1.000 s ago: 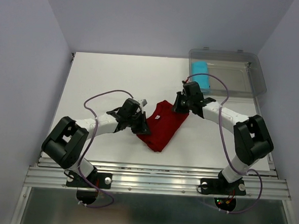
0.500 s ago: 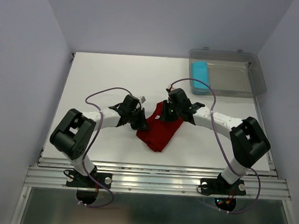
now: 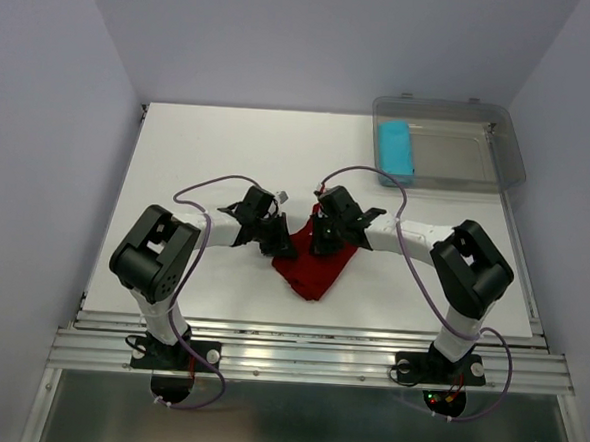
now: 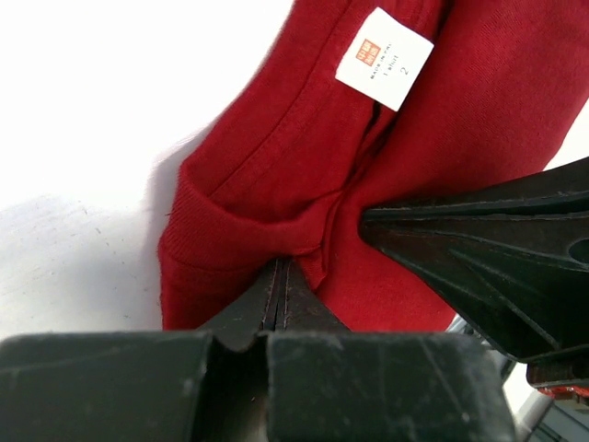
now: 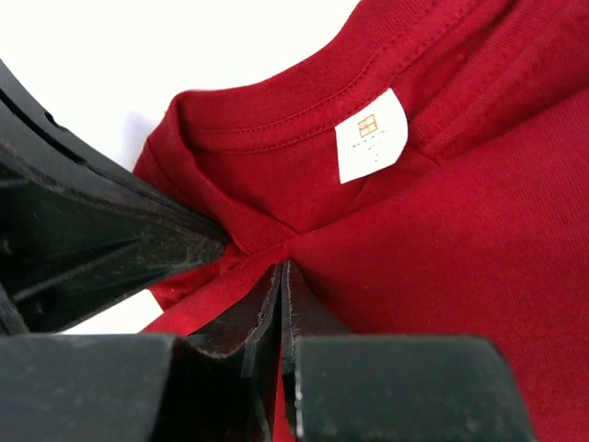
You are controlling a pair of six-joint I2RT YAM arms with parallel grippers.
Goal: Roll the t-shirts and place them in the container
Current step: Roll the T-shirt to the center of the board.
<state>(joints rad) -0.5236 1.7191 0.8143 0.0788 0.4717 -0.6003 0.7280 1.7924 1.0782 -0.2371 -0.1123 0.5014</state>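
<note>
1. Between the two arms in the top view, the red shirt [image 3: 315, 273] lies bunched on the worktop [image 3: 209, 156]. The left fingers [image 3: 285, 248] and right fingers [image 3: 319, 241] meet near the middle of its left side, close to each other. Well beyond the right fingers stands the clear bin [image 3: 479, 167]. It holds the blue shirt [image 3: 395, 152] as a tight roll along the wall nearest the fingers, and I see nothing else inside. By my reading, one shirt is rolled and put away. The red one shows no roll yet, so it is the work left.

2. Left wrist view: the left fingers [image 4: 276, 296] are pressed together, pinching a ridge of red cloth at their tips. The collar band runs just beyond them. The white label [image 4: 384, 58] sits further off, above and to the right. The right fingers reach in from the right, their tip touching the same gathered fold. Bare worktop shows to the left of the cloth.

3. Right wrist view: the right fingers [image 5: 281, 290] are likewise closed, with only a hairline between them, and they nip a crease just below the collar. The label is a short way past their tip. The left fingers come in from the left, their point meeting the cloth right beside this grip. Both pinches sit at the neckline, so I judge the shirt is being gathered or set out there, with the rolling itself not yet done.
</note>
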